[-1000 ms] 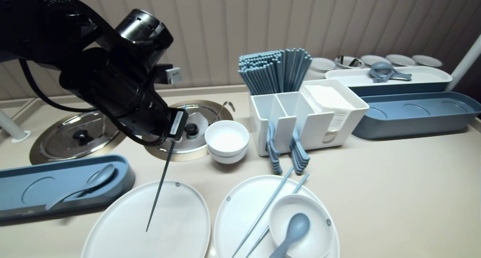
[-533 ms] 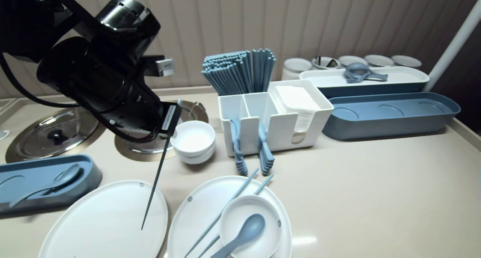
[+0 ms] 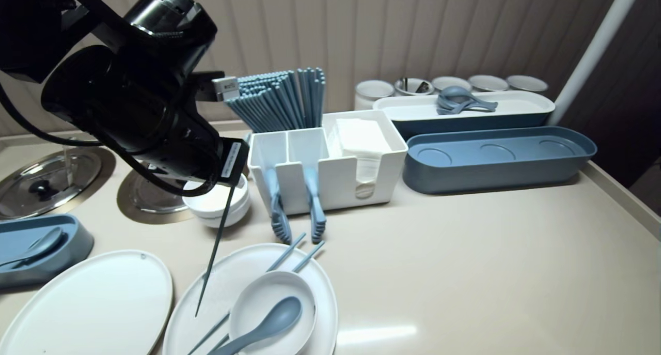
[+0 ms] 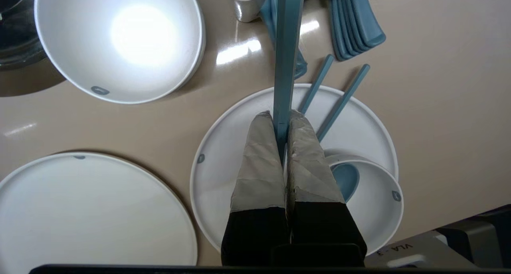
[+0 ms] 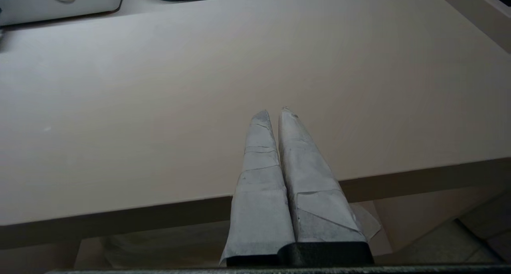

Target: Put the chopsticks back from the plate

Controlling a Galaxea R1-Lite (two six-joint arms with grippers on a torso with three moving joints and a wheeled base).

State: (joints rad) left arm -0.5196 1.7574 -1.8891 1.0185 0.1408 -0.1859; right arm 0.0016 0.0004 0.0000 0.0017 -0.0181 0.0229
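Note:
My left gripper (image 4: 281,114) is shut on a blue chopstick (image 4: 285,46). In the head view the chopstick (image 3: 214,246) hangs slanting down from the left gripper (image 3: 231,185), its tip over the left part of a white plate (image 3: 320,288). On that plate (image 4: 231,154) stand a small white bowl (image 3: 258,306) with a blue spoon (image 3: 268,321) and two loose chopsticks (image 3: 294,251). A bare white plate (image 3: 88,303) lies to its left. My right gripper (image 5: 273,111) is shut on nothing, low at the table's front edge.
A white caddy (image 3: 330,174) holds upright chopsticks (image 3: 279,99), napkins (image 3: 361,135) and hanging spoons (image 3: 279,215). Stacked small bowls (image 3: 217,202) sit beside it. Blue trays (image 3: 496,158) (image 3: 31,246) and steel lids (image 3: 46,176) flank the scene. The bare tabletop (image 3: 490,272) stretches right.
The whole view has shifted left, so the camera has swung right. The held chopstick's tip was over the bare left plate and now hangs over the plate with the bowl. The grip is unchanged.

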